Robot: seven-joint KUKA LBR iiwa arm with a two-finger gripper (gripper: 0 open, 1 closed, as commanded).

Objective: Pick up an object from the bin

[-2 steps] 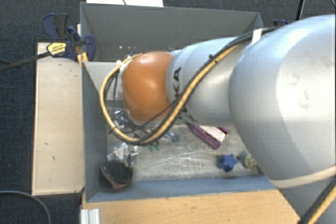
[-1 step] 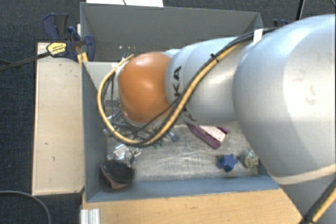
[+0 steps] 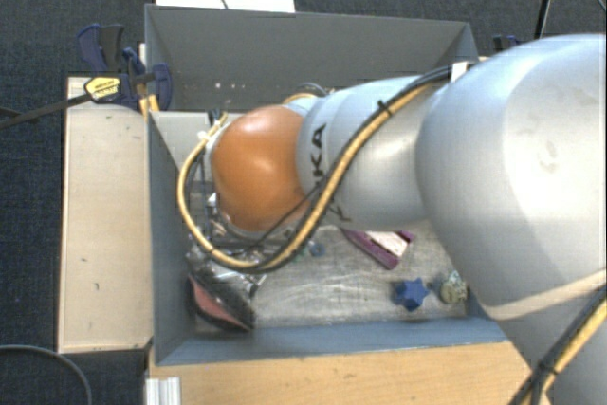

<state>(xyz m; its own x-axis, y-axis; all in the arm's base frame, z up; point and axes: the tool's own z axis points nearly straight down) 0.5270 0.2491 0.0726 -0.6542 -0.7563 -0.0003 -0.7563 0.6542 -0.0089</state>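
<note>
Camera view had gripper [image 3: 223, 275] low in bin's [image 3: 303, 43] lower-left corner, over dark-red flat item [image 3: 211, 301], open/closed state couldn't tell; item prob light, stiff, so grab across its narrow side.

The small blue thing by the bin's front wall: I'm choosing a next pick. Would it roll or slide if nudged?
The blue thing looks lumpy with jutting points, so it probably won't roll. Being small, it is likely light and may skid over the bin floor. A greenish round thing lies just beside it and could get knocked.
</note>
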